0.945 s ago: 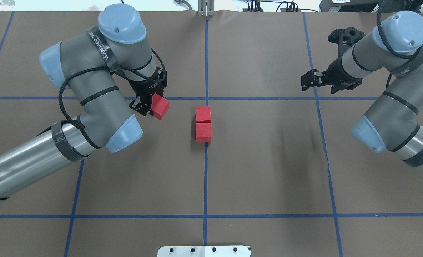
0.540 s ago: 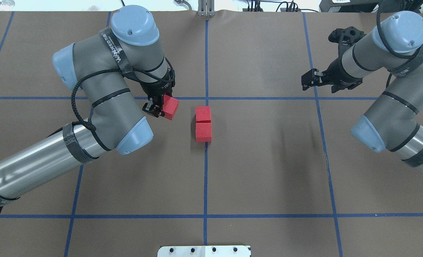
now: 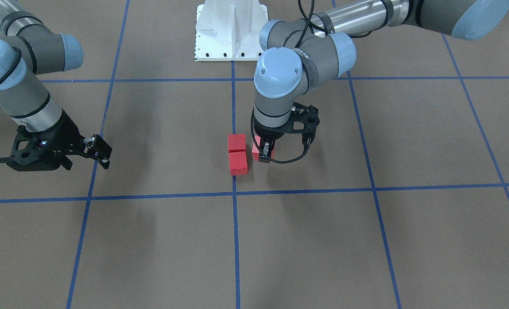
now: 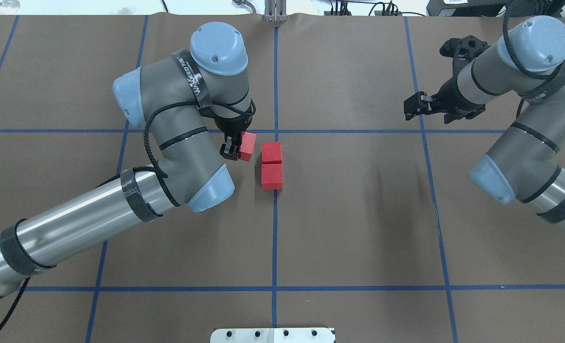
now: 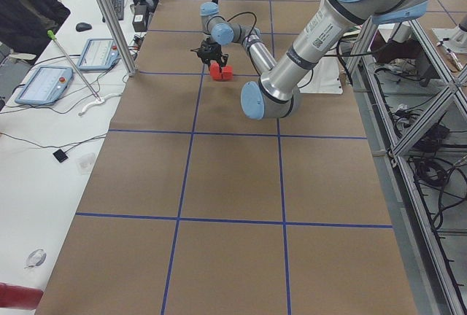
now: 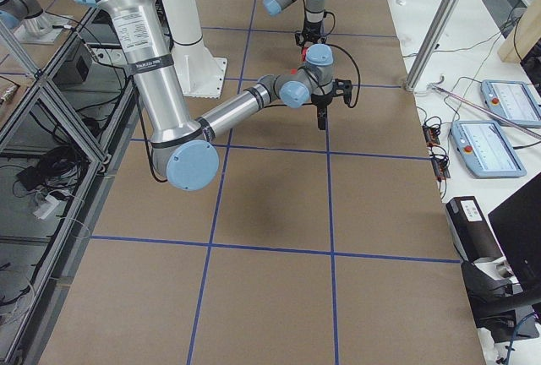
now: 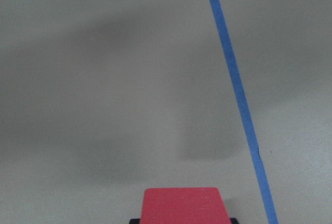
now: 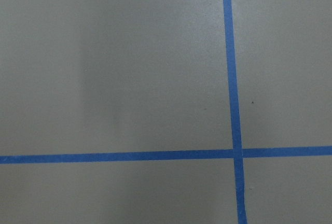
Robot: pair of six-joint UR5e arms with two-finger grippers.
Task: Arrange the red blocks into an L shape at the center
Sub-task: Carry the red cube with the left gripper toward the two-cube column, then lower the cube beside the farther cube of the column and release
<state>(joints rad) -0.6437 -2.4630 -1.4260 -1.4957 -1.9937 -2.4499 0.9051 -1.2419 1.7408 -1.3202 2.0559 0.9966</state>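
Observation:
Two red blocks lie touching in a column on the central blue line; they also show in the front view. My left gripper is shut on the third red block and holds it slightly raised, a small gap to the left of the pair's far block. The left wrist view shows this block at the bottom edge. In the front view it sits between the left gripper's fingers. My right gripper is open and empty, far to the right.
The white robot base plate is at the near edge, also in the front view. Blue tape lines grid the brown floor. The right arm's elbow hangs over the right side. A desk with tablets borders the table's far side.
My left arm has moved to the right with the red block in its gripper, closing most of the gap to the pair. The right arm and the two laid blocks have not moved.

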